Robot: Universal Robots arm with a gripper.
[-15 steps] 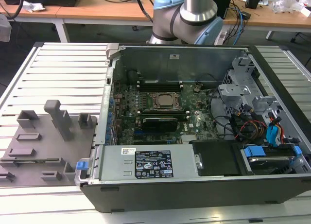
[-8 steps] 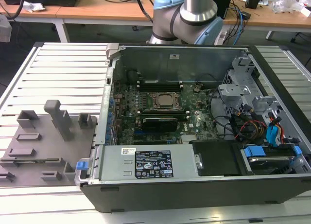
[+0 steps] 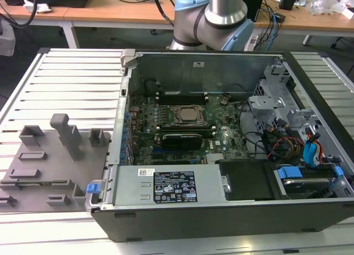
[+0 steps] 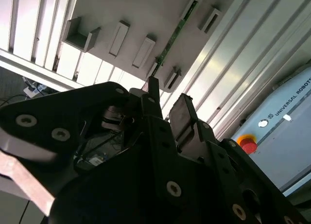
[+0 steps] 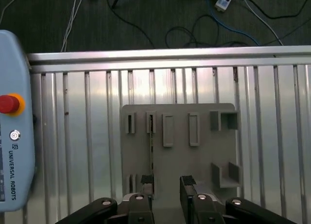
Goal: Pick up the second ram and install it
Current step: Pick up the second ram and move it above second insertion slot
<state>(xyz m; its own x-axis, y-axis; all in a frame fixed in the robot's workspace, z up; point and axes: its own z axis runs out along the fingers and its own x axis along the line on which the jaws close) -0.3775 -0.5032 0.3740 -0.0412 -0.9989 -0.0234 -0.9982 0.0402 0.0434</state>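
Gripper is partly open with nothing in it, hovering right over the ram stick, which sits on edge in the grey tray at the exterior view's left.

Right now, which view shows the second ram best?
The second wrist view: the second ram runs as a clear green strip on edge across the grey tray. The first wrist view shows it as a thin line near the open gripper. In the exterior view it is too thin to tell.
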